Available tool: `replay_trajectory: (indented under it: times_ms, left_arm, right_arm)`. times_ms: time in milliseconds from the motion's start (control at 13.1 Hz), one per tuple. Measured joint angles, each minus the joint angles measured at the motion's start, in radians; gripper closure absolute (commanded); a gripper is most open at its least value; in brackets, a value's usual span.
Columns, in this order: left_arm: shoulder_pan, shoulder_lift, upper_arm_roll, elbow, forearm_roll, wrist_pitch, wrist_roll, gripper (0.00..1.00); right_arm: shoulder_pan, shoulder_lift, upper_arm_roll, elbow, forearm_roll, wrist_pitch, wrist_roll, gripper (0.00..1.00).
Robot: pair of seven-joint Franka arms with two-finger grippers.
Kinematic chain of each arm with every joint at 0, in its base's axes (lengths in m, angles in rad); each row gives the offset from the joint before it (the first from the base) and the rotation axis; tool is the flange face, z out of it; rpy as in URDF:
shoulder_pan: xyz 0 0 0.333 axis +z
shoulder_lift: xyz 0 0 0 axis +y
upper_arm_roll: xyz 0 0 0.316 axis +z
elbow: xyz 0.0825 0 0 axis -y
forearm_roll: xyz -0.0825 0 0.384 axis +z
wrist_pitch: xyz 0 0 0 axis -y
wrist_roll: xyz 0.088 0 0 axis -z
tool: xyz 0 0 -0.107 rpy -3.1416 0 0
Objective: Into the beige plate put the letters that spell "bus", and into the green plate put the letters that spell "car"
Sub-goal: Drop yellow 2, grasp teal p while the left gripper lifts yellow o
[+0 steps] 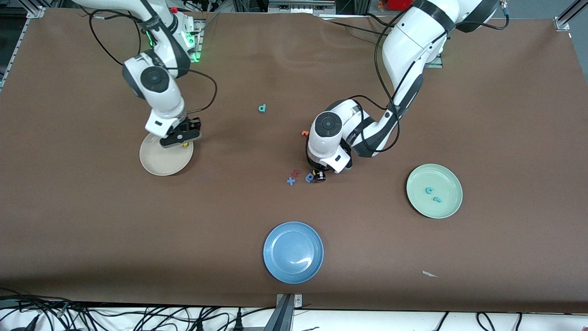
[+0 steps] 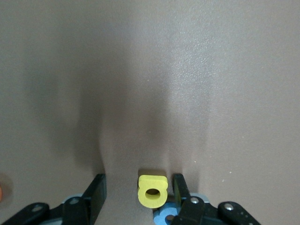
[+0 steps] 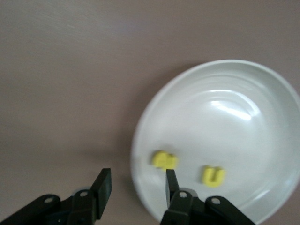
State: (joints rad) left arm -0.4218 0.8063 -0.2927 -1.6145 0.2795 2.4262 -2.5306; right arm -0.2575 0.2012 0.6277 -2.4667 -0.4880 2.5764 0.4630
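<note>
The beige plate [image 1: 158, 165] [image 3: 243, 93] holds a yellow s [image 3: 165, 160] and a yellow u [image 3: 213, 176]. My right gripper [image 1: 181, 138] [image 3: 137, 183] hangs open over that plate's rim, nothing between its fingers. The green plate [image 1: 448, 184] holds a teal c [image 1: 429, 190] and a teal r [image 1: 437, 199]. My left gripper [image 1: 318, 177] [image 2: 139, 190] is down at the table, open, with the yellow a [image 2: 152, 191] between its fingers, close to one finger [image 2: 180, 187] and apart from the other. A teal letter [image 1: 262, 108] lies alone, farther from the front camera.
A blue round-bowled letter [image 1: 309, 177] [image 2: 165, 216] lies against the yellow a. A red letter [image 1: 296, 173] and a blue x [image 1: 291, 181] lie beside it, an orange letter [image 1: 304, 133] farther back. The blue plate [image 1: 293, 252] sits near the front edge.
</note>
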Motion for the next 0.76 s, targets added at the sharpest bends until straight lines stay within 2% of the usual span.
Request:
replay_trajectory:
  times_ms: [153,229,534,764]
  left_arm:
    - [0.000,0.000,0.000,0.001,0.000,0.000,-0.001,0.50]
    - [-0.001,0.000,0.000,0.002,0.000,0.000,-0.001,0.53]
    - [-0.001,0.000,0.000,0.005,0.000,0.000,-0.001,0.68]
    - [-0.001,-0.001,0.000,0.009,0.000,-0.001,-0.001,0.77]
  right_arm:
    - [0.016,0.003,0.100,-0.002,0.008,0.000,0.194,0.45]
    - [0.041,0.003,0.124,-0.002,0.010,0.002,0.277,0.45]
    - [0.183,0.024,0.136,-0.005,0.013,0.041,0.538,0.45]
    - [0.260,0.047,0.136,-0.005,0.013,0.070,0.658,0.45]
